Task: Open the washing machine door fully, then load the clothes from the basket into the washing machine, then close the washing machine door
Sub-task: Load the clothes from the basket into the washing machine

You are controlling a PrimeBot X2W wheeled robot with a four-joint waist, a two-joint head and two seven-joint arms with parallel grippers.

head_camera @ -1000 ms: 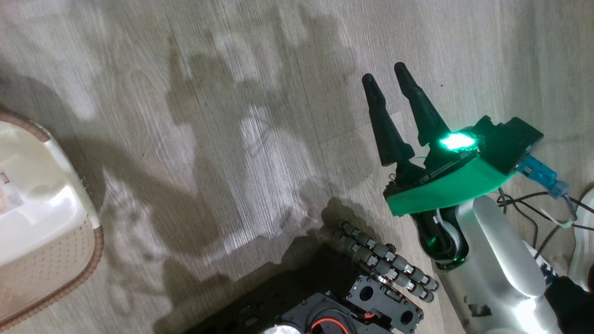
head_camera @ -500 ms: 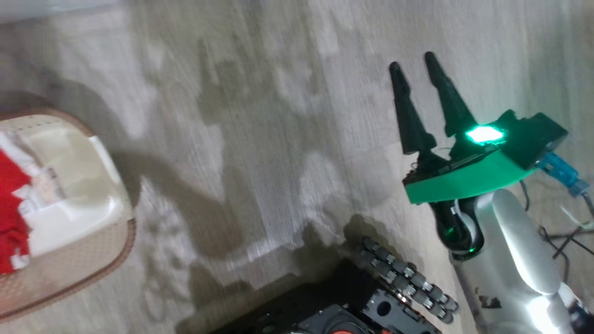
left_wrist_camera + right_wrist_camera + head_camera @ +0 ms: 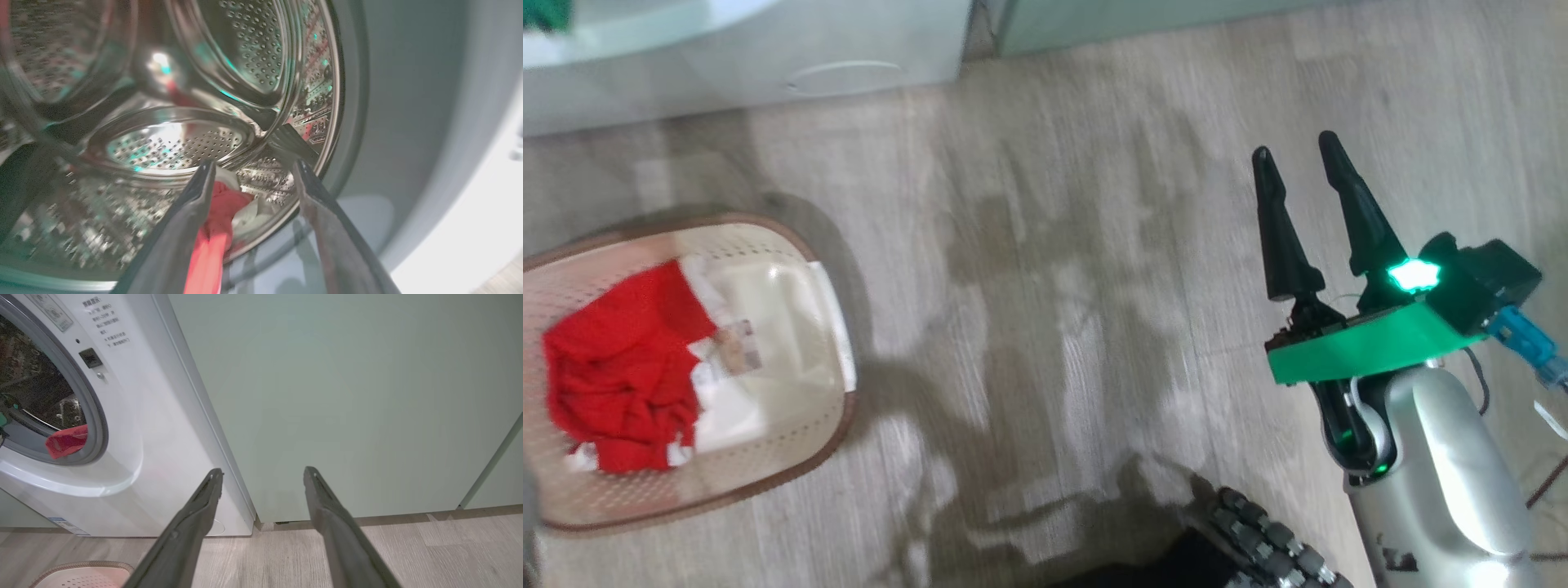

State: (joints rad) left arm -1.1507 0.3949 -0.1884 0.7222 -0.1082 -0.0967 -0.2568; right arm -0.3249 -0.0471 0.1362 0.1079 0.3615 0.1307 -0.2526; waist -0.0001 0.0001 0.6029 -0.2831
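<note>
The washing machine [image 3: 155,428] stands with its opening uncovered; its door is out of view. My left gripper [image 3: 254,164] reaches into the steel drum [image 3: 175,143], fingers wide apart and open. A red and white garment [image 3: 222,204] lies on the drum's lip against the inner side of one finger, and it drapes over the grey gasket [image 3: 67,441]. More red clothes [image 3: 621,367] sit in the basket [image 3: 845,416] on the floor at the left. My right gripper [image 3: 1295,149] hovers open and empty over the floor, pointing at the washer's corner [image 3: 263,473].
Pale green cabinets [image 3: 347,396] adjoin the washer on its right. The washer's base [image 3: 768,65] runs along the top of the head view. My black wheeled base [image 3: 1258,539] is at the bottom, and cables [image 3: 1552,482] trail at the far right.
The head camera has swung, bringing the whole basket with its red clothes and the washer's base into view. The right gripper stays open in much the same pose.
</note>
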